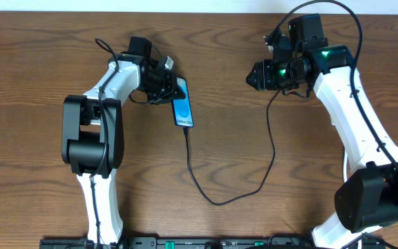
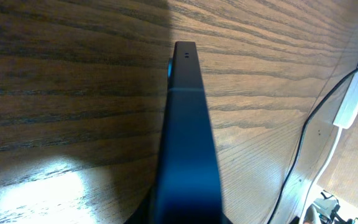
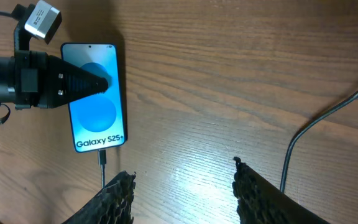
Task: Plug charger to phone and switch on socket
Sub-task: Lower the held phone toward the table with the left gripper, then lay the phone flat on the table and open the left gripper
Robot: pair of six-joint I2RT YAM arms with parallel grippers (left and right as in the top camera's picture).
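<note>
The phone (image 1: pixel 182 107) lies left of the table's middle, its light blue screen reading "Galaxy S25" in the right wrist view (image 3: pixel 98 118). My left gripper (image 1: pixel 163 84) is shut on the phone from the left, one dark finger across the screen (image 3: pixel 89 84). The left wrist view shows the phone edge-on (image 2: pixel 188 137). The thin black charger (image 1: pixel 216 202) is plugged into the phone's bottom edge (image 3: pixel 102 158) and loops right, up towards my right arm. My right gripper (image 3: pixel 182 177) is open and empty, above bare wood right of the phone (image 1: pixel 254 75). A white part of the socket (image 2: pixel 353 102) shows at the left wrist view's right edge; in the overhead view it is hidden.
The wooden table (image 1: pixel 47 62) carries nothing else. The charger's loop crosses the front middle. Both arm bases stand at the front edge, left (image 1: pixel 92 149) and right (image 1: pixel 375 197).
</note>
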